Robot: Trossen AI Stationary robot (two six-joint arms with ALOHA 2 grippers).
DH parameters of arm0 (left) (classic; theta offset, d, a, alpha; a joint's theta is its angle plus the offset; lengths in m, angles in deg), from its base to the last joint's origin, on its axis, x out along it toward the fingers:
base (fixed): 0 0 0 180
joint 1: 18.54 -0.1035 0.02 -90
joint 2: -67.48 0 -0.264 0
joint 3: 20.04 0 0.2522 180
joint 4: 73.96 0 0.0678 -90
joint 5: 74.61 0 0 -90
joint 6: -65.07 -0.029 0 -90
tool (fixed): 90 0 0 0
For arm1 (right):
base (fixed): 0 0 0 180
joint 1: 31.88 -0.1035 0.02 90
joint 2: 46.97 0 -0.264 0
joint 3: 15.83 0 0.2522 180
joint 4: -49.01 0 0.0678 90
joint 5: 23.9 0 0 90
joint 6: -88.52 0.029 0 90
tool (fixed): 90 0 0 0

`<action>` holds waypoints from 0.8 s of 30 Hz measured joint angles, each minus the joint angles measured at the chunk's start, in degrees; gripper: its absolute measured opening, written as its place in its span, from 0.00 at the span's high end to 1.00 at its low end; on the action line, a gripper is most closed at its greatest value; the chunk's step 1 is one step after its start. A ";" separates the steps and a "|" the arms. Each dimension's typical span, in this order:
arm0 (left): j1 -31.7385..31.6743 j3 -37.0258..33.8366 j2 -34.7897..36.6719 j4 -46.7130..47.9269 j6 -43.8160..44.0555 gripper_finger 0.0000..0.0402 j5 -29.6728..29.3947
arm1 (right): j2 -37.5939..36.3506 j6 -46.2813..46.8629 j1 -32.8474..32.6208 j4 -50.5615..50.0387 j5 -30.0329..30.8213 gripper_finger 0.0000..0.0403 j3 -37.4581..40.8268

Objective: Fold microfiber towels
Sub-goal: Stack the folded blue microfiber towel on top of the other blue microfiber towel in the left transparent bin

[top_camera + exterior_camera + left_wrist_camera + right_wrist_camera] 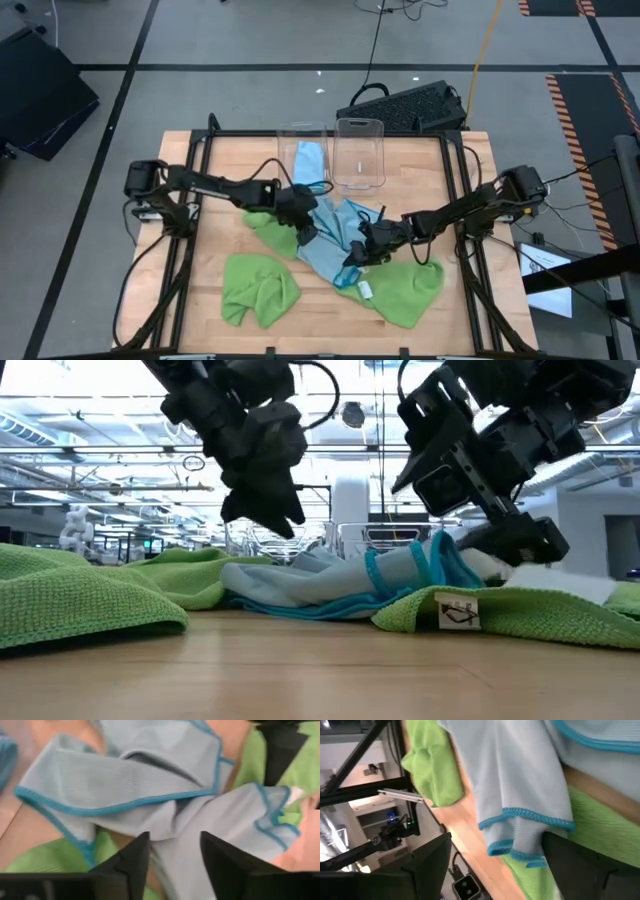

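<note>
A crumpled light blue microfiber towel (330, 240) lies mid-table, partly on lime green towels (405, 290) (265, 225). Another green towel (260, 285) sits bunched toward the near left. My left gripper (172, 837) hangs open just above the blue towel's left part (285, 520), with nothing between its fingers. My right gripper (497, 840) is wide open at the blue towel's near right corner (352, 258), low over the table (520, 545). My right gripper stands open around the blue towel's hemmed corner (525, 827), which hangs in the gap and lies against one finger (580, 860). No pinch shows. The fingers come from the table's right, slanting down. The rest of the towel lies slack on the table.
Two clear bins stand at the far middle: one (303, 150) holds a blue cloth, the other (360, 150) shows nothing inside. A black frame (200, 200) borders the table's sides. Bare wood (320, 320) shows along the near edge between the green towels.
</note>
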 joint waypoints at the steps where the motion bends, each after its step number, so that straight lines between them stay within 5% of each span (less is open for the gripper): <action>1: -0.56 0.00 -0.10 1.24 0.49 0.52 0.51 | -0.47 -0.33 0.12 -1.23 -0.01 0.25 0.03; 6: -0.60 -0.07 -1.09 2.90 10.67 0.40 2.62 | -1.05 -0.36 0.62 -1.43 -0.28 0.25 0.12; 11: 2.82 -0.07 -1.04 -0.40 17.50 0.39 -4.59 | -1.04 -0.29 0.60 -1.03 -3.30 0.25 0.10; 15: 2.03 -0.02 -1.79 -1.98 21.81 0.41 -3.85 | -1.06 -0.61 0.62 -2.83 -7.31 0.25 0.10; 24: -1.36 -0.09 -7.39 -3.18 19.05 0.31 1.30 | -1.06 0.81 1.49 -3.63 -15.75 0.25 0.10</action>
